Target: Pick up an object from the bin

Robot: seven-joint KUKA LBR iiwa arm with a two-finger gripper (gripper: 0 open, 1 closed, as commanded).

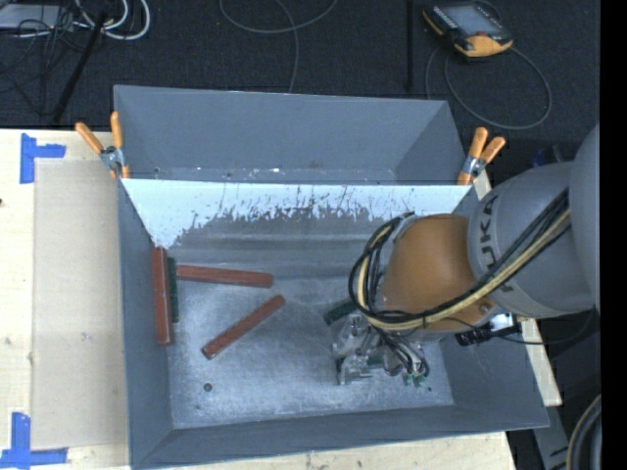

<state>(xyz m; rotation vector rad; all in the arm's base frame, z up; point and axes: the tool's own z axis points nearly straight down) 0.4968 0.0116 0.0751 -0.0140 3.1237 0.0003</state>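
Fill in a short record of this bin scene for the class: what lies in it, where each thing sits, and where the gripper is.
container: grey metal bin
left stick: reddish-brown, lying along the left wall
green strip: dark, thin, right beside the left stick
upper stick: reddish-brown, lying crosswise on the left half
slanted stick: reddish-brown, diagonal, mid-floor
gripper: low over the floor's right front, apart from all three sticks
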